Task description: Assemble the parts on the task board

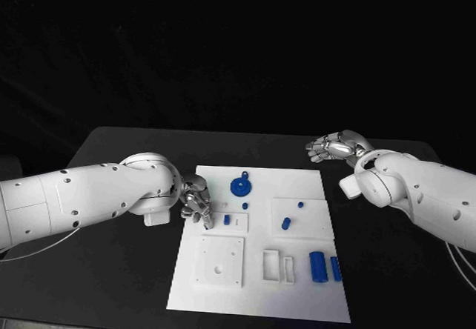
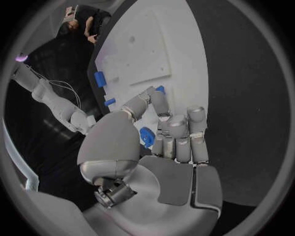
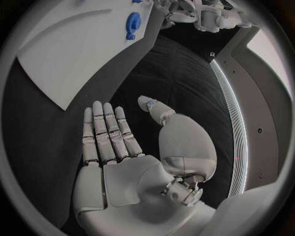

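Black tabletop [image 1: 125, 277] carries the white task board [image 1: 295, 301] at its middle, with darkness all round.

The left hand [image 1: 197, 199] sits over the board's left edge with its fingers [image 2: 178, 132] curled in. A small blue part [image 2: 146, 135] shows between thumb and fingers in the left wrist view; whether it is pinched or lies beneath, I cannot tell.

The right hand [image 1: 335, 147] hovers off the board's far right corner, flat-fingered and holding nothing.

Judging the step as seating a small part near the left edge, the left hand should come down straight and slowly, keeping the piece square to its recess.

On the board lie a blue round disc [image 1: 240, 186], small blue pegs [image 1: 286, 223] and two blue cylinders [image 1: 319, 266] toward the near right.
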`<action>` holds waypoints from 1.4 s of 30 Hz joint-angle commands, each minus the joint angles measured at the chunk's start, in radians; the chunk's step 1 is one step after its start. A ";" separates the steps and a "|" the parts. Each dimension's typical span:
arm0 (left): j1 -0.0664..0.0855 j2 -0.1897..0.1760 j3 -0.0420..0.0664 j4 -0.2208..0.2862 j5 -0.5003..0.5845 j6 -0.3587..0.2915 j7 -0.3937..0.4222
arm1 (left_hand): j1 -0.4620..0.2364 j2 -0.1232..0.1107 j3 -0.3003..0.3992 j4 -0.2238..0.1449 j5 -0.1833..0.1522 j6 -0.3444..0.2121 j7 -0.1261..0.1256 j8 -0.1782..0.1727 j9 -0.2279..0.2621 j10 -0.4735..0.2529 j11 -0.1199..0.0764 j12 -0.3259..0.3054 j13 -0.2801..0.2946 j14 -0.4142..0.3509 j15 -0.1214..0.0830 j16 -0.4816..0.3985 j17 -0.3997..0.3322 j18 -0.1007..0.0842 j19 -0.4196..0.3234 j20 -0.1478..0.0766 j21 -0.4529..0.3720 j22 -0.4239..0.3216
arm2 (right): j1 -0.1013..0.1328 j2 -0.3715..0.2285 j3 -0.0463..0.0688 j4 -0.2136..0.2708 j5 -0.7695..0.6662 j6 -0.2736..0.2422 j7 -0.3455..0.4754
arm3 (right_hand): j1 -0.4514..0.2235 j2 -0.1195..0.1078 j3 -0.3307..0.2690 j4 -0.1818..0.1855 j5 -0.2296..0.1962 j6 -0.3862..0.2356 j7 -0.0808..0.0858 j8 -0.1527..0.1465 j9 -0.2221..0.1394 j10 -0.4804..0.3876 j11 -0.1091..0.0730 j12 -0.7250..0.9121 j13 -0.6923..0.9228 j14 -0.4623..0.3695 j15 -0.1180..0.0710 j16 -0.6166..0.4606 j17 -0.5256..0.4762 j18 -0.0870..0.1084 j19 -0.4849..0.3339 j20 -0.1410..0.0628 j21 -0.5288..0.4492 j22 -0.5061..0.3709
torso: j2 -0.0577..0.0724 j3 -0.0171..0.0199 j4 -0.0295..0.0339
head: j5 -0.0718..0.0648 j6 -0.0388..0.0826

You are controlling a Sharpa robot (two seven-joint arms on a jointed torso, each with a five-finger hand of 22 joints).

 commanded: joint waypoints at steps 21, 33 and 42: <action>-0.006 -0.058 -0.005 0.067 0.080 -0.195 0.028 | -0.031 0.068 -0.021 -0.001 0.018 0.030 -0.011 0.018 0.011 0.010 -0.013 0.004 -0.002 0.008 -0.013 0.006 0.004 -0.012 0.010 -0.105 0.000 0.012 | 0.000 -0.005 0.000 0.004 0.003 0.015 0.012 | -0.008 0.000 -0.001 0.004 0.005 -0.007 0.023 0.006 -0.002 0.002 0.005 -0.006 -0.001 -0.009 0.001 0.005 -0.002 0.018 -0.004 0.006 -0.005 0.002 | 0.000 0.0008 0.0009 | 0.002 0.002; -0.007 -0.083 -0.006 0.097 0.060 -0.276 0.048 | -0.041 0.052 -0.023 0.012 0.007 0.049 -0.021 0.033 0.021 0.019 -0.022 0.004 -0.004 0.016 -0.022 0.003 0.002 -0.011 0.023 -0.108 -0.001 0.007 | 0.000 -0.008 0.000 0.005 0.004 0.017 0.014 | -0.008 0.000 -0.002 0.003 0.005 -0.007 0.023 0.006 -0.003 0.002 0.006 -0.006 -0.001 -0.009 0.001 0.005 -0.002 0.019 -0.004 0.006 -0.005 0.002 | 0.000 -0.0002 0.0008 | 0.000 0.003; -0.008 -0.083 -0.009 0.106 0.006 -0.288 0.052 | -0.051 0.040 -0.025 0.029 0.003 0.068 -0.028 0.057 0.035 0.029 -0.028 0.003 -0.007 0.024 -0.027 0.002 0.001 -0.012 0.029 -0.111 -0.003 0.005 | 0.000 -0.009 0.000 0.006 0.004 0.018 0.014 | -0.008 -0.001 -0.002 0.002 0.006 -0.008 0.023 0.007 -0.003 0.002 0.006 -0.006 -0.001 -0.009 0.001 0.005 -0.002 0.019 -0.004 0.006 -0.006 0.002 | 0.000 -0.0001 0.0012 | 0.001 0.001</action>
